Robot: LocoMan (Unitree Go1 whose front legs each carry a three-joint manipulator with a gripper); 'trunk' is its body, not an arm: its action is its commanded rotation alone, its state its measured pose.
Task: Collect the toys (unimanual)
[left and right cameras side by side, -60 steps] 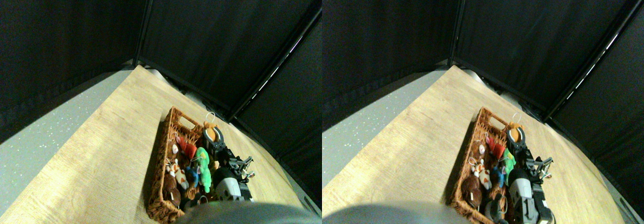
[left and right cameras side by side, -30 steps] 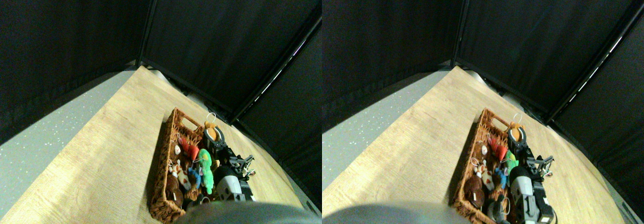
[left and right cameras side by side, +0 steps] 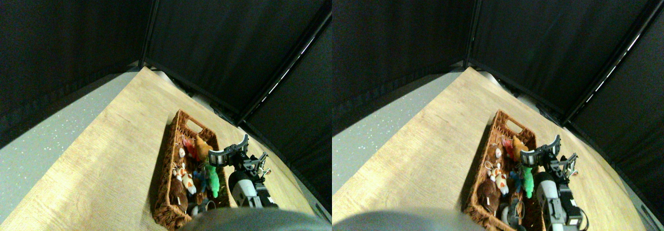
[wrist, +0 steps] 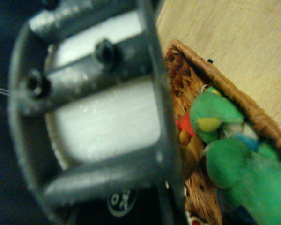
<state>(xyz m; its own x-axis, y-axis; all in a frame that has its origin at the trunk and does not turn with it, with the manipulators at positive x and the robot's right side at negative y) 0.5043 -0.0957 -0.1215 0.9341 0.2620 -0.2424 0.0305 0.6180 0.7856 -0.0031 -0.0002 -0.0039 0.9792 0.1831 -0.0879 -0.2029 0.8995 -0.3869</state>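
The toys lie in the long wicker basket (left and right cameras side by side: 174, 137). An orange toy (left and right cameras side by side: 202, 147) rests beside a red one (left and right cameras side by side: 189, 149) near its far end. A green toy (left and right cameras side by side: 211, 180), a blue one (left and right cameras side by side: 199, 177), a white-orange one (left and right cameras side by side: 184, 180) and a brown one (left and right cameras side by side: 178, 198) lie nearer. My right gripper (left and right cameras side by side: 230, 149) hovers at the basket's right rim, open, with nothing between its jaws. The wrist view shows the green toy (wrist: 234, 164) against the basket's wall (wrist: 234, 89), beside one jaw's white pad (wrist: 107, 122).
The basket stands on a light wooden tabletop (left and right cameras side by side: 114, 153) whose right edge runs close behind the arm. Black curtains (left and right cameras side by side: 223, 39) close off the back and right. Grey speckled floor (left and right cameras side by side: 46, 132) lies to the left.
The orange toy that my gripper held above the basket's far right rim now lies inside the basket. The gripper has opened and swung to the right.
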